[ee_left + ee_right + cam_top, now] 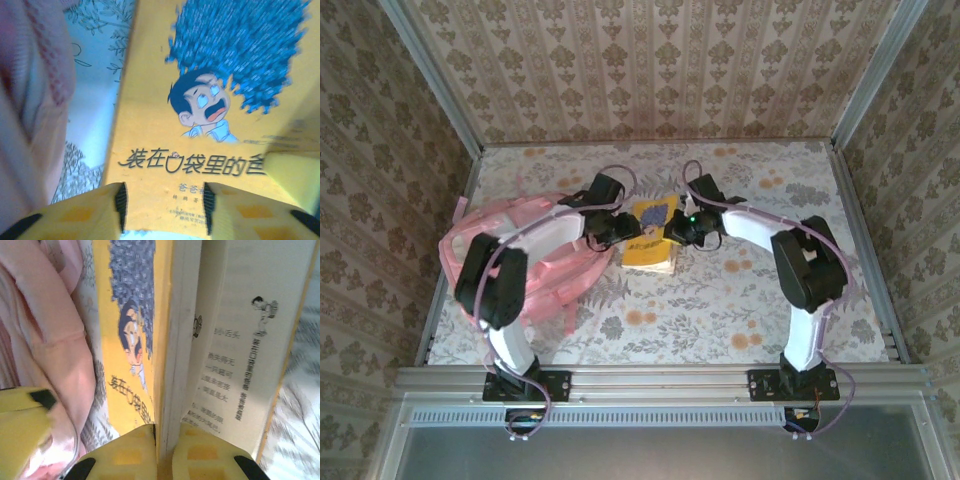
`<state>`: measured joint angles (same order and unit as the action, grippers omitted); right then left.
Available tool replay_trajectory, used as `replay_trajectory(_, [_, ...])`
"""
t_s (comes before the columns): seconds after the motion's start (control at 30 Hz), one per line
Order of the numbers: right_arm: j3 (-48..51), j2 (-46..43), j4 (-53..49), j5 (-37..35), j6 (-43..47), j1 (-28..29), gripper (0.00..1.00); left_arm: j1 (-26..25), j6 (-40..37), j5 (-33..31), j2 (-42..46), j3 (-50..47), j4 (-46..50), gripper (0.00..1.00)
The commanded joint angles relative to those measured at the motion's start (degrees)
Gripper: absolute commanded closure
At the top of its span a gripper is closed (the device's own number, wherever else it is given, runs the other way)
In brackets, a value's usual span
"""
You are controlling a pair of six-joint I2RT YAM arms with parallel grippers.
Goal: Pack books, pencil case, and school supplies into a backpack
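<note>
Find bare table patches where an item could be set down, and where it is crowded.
Free: the table's near stretch between the arm bases, and the far strip along the back wall. Crowded: centre-left, where backpack, yellow book, left pincer and right pincer meet.

The yellow book (pixel 150 165) has a smooth, slightly glossy card cover, and its pages (pixel 235 340) are matt cream paper. The backpack (pixel 460 245) is soft pink cloth with a faint sheen. The fingers (pixel 80 216) look like matt yellow plastic.
</note>
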<state>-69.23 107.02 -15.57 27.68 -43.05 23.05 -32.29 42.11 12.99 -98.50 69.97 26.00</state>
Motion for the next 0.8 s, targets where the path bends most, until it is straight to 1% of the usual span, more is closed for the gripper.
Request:
replay_trajectory(0.0, [6.28,-7.09,3.07,2.96,-3.44,-1.21,1.0,-1.11,-0.17,2.03,5.84,-4.42,1.57,0.47])
replay_trajectory(0.17, [16.52,-15.35,9.22,6.99,-9.14,-2.88,1.0,-3.74,5.63,7.24,9.15,-13.81,-6.19,0.41])
replay_trajectory(0.33, [23.9,-21.18,15.37,11.31,-14.61,-4.95,1.0,-5.58,11.98,8.75,8.45,-19.15,-12.36,0.4])
replay_trajectory(0.4, [25.95,-23.18,16.81,12.29,-15.86,-5.46,1.0,-6.04,15.41,9.77,8.03,-21.49,-16.77,0.41])
replay_trajectory(0.6, [30.13,-26.5,20.22,14.5,-18.32,-6.91,1.0,-7.93,22.15,14.25,3.63,-22.52,-26.61,0.41])
replay_trajectory(0.77, [31.86,-26.95,22.65,16.04,-20.27,-7.98,1.0,-8.87,27.1,15.45,0.48,-23.7,-33.24,0.42])
